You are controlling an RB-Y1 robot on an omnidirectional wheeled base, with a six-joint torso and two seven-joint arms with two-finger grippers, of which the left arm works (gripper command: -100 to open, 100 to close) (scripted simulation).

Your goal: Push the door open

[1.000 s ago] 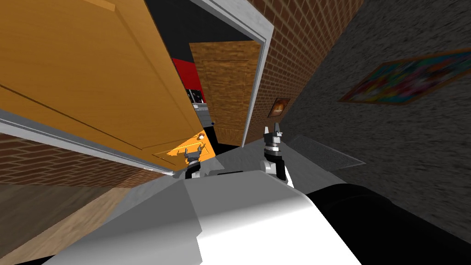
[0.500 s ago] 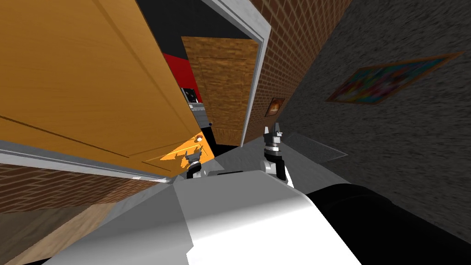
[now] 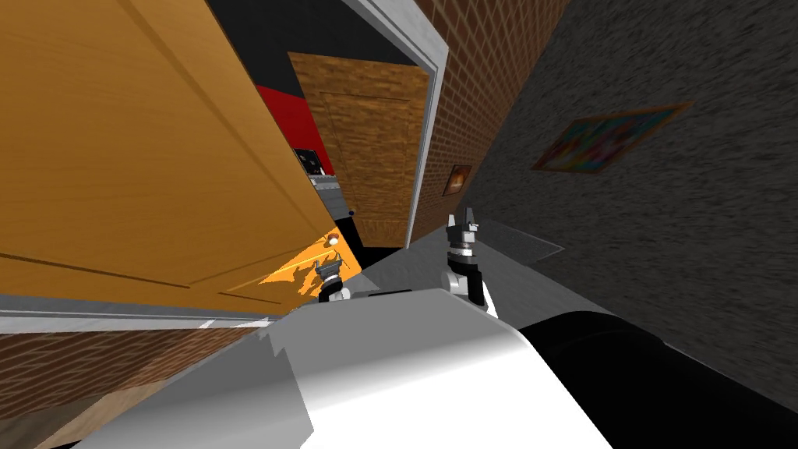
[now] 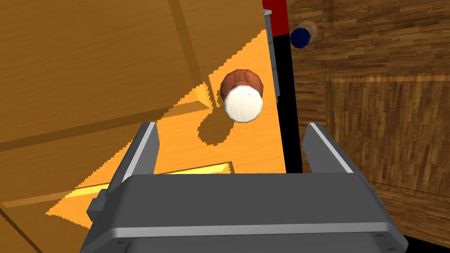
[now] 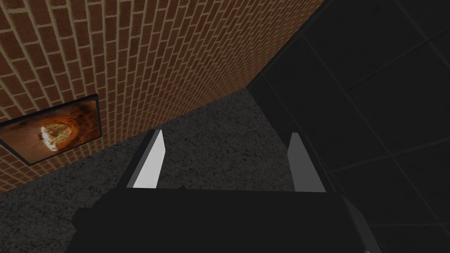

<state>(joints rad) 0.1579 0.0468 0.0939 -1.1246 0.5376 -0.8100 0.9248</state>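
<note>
An orange wooden door [image 3: 148,156] stands partly swung inward, its free edge near the middle of the head view. Its round knob [image 3: 333,239] with a white end [image 4: 243,96] sits close to that edge. My left gripper [image 3: 329,269] is open just below the knob, close to the door panel [image 4: 88,74], with nothing between its fingers [image 4: 145,147]. My right gripper [image 3: 463,226] is open and raised to the right, away from the door, pointing at a wall.
A white door frame [image 3: 425,117] and a brick wall [image 3: 499,70] bound the opening on the right. Through the gap stand a second brown wooden door [image 3: 374,148] with a dark knob [image 4: 301,37], a red panel [image 3: 292,129] and a black area.
The whole head view has shifted left as I moved. The door has not swung further inward; the gap only looks wider. The left gripper stays below the knob.
</note>
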